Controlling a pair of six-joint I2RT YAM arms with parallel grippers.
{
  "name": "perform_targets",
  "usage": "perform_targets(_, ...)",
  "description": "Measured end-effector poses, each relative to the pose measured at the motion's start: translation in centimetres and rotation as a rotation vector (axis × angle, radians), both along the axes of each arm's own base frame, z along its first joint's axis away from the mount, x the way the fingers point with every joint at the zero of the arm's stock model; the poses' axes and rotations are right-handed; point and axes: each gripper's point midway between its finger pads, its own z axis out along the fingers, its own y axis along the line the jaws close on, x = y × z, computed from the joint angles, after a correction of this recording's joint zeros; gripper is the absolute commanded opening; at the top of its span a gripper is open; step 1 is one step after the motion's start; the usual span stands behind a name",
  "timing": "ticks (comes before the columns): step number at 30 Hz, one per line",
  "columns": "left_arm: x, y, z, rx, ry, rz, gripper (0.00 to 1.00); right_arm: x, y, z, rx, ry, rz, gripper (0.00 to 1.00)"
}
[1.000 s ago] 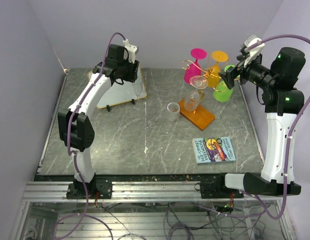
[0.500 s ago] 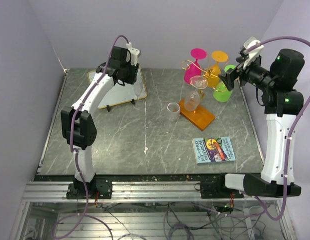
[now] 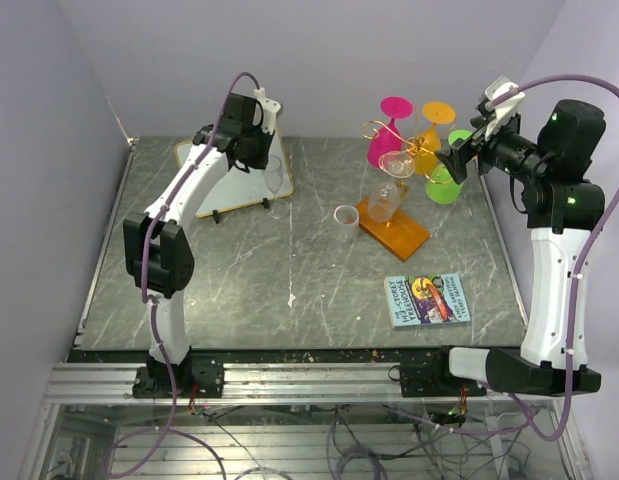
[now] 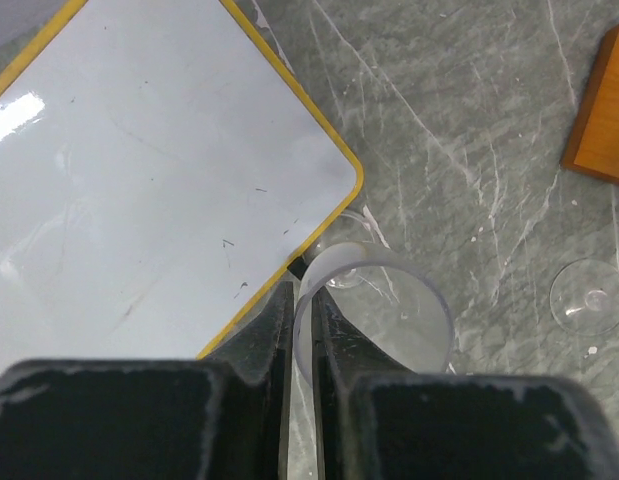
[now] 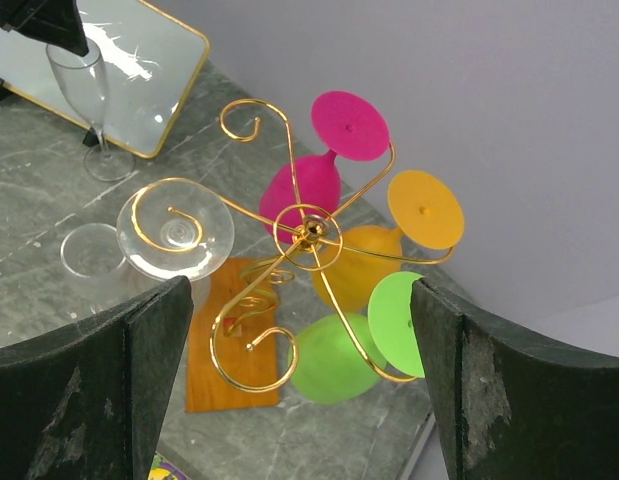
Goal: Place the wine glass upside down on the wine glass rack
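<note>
A: Grey marble tabletop (image 3: 289, 260); wine glass (image 4: 389, 275) upright beside the whiteboard (image 4: 139, 170), left gripper (image 4: 303, 300) pinching only its rim.
B: It could slip when flipped. Right gripper (image 3: 457, 162), jaws wide, hovers over the wine glass rack (image 5: 306, 233), crowding it.

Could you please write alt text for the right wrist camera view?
The gold wine glass rack, framed by the open right gripper, holds a pink glass, orange glass, green glass and clear glass upside down. Top left, the left gripper pinches the rim of an upright wine glass beside the white board.
</note>
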Motion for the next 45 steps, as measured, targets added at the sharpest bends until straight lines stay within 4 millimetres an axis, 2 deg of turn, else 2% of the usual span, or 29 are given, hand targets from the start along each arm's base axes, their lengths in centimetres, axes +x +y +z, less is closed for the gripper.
perform_targets(6,-0.7,0.2,0.1,0.009,0.019,-0.003,0.07,0.0,-0.1,0.0,-0.005,-0.004,-0.001,0.92)
perform_targets(10,-2.3,0.5,1.2,0.006,0.027,-0.028,0.07,-0.1,-0.1,-0.5,-0.005,0.006,0.002,0.92)
perform_targets(15,-6.8,1.1,4.9,-0.038,-0.019,-0.081,0.07,-0.3,0.2,-1.5,0.013,0.036,0.04,0.91)
perform_targets(18,-10.1,1.7,8.7,-0.083,-0.105,-0.112,0.07,-0.9,1.2,-1.3,0.053,0.045,0.097,0.86)
perform_targets(22,-13.9,2.5,12.9,-0.145,-0.238,-0.148,0.07,-1.5,3.6,-0.1,0.185,0.06,0.217,0.8)
perform_targets(25,-16.0,3.0,14.8,-0.179,-0.304,-0.168,0.07,-1.3,5.2,-0.2,0.268,0.103,0.27,0.79)
perform_targets(27,-17.1,3.2,16.1,-0.196,-0.343,-0.183,0.07,-1.0,7.0,-0.6,0.306,0.14,0.314,0.78)
perform_targets(31,-18.2,3.2,18.2,-0.21,-0.401,-0.209,0.07,-1.0,11.3,-1.8,0.358,0.225,0.417,0.76)
perform_targets(35,-18.9,3.1,21.6,-0.225,-0.481,-0.243,0.07,-0.9,15.7,-3.1,0.404,0.321,0.506,0.75)
perform_targets(39,-20.0,3.4,24.6,-0.21,-0.566,-0.28,0.07,0.1,19.2,-4.4,0.418,0.402,0.531,0.74)
perform_targets(43,-22.0,4.1,27.3,-0.169,-0.659,-0.327,0.07,0.6,22.2,-6.3,0.43,0.489,0.533,0.73)
perform_targets(45,-22.6,4.3,27.8,-0.158,-0.683,-0.339,0.07,0.7,23.5,-7.2,0.432,0.522,0.534,0.72)
